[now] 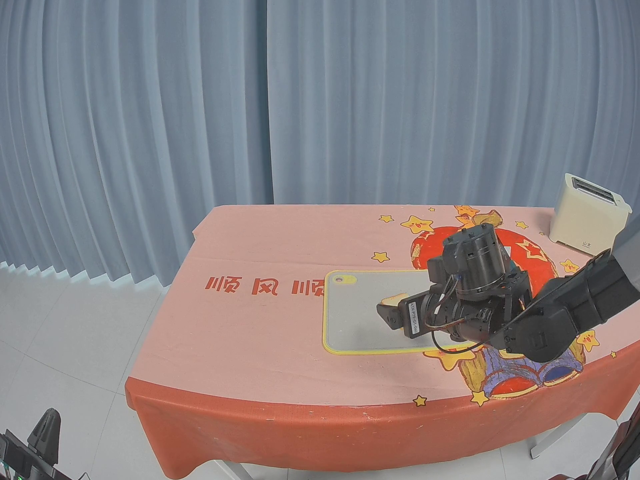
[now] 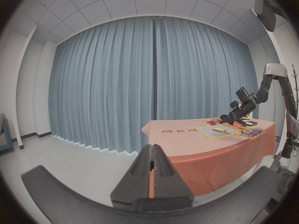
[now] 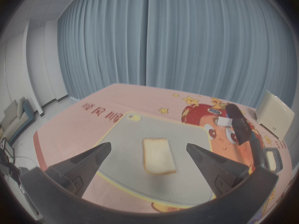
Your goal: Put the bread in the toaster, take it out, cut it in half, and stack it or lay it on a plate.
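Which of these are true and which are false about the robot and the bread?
1. The slice of bread lies flat on the cutting board. True.
2. The right gripper is shut on the bread. False: it is open, hovering by the bread with its fingers spread wide.
3. The toaster stands at the far right of the table. True.
4. The left gripper holds a knife. False: it is shut on nothing, low and away from the table.
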Tool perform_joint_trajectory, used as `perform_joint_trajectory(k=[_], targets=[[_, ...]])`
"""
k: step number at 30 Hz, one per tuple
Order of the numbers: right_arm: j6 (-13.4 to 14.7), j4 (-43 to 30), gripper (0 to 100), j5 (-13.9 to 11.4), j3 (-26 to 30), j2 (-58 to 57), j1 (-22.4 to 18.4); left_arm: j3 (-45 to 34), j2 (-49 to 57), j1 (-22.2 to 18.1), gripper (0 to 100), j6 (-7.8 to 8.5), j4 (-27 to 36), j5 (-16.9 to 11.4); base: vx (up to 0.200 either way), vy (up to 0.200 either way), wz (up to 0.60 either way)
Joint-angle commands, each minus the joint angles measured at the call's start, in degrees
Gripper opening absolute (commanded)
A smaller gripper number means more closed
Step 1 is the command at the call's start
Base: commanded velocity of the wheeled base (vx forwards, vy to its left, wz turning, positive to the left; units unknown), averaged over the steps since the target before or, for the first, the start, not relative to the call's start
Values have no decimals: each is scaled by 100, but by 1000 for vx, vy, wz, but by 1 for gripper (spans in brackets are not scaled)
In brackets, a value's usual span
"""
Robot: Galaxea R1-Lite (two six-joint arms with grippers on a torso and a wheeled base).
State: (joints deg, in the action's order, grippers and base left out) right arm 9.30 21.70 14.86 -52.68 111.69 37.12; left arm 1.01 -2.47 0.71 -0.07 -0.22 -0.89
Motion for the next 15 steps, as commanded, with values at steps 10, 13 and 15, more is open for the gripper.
perform_joint_trajectory(k=[10, 13, 15], targets=[[72, -597, 100, -308, -595, 441, 234, -101, -7, 0, 0, -1, -4, 1, 0, 0, 0], [212, -597, 100, -308, -674, 591, 261, -101, -7, 0, 0, -1, -4, 1, 0, 0, 0], [283, -614, 100, -308, -779, 670, 261, -101, -7, 0, 0, -1, -4, 1, 0, 0, 0]])
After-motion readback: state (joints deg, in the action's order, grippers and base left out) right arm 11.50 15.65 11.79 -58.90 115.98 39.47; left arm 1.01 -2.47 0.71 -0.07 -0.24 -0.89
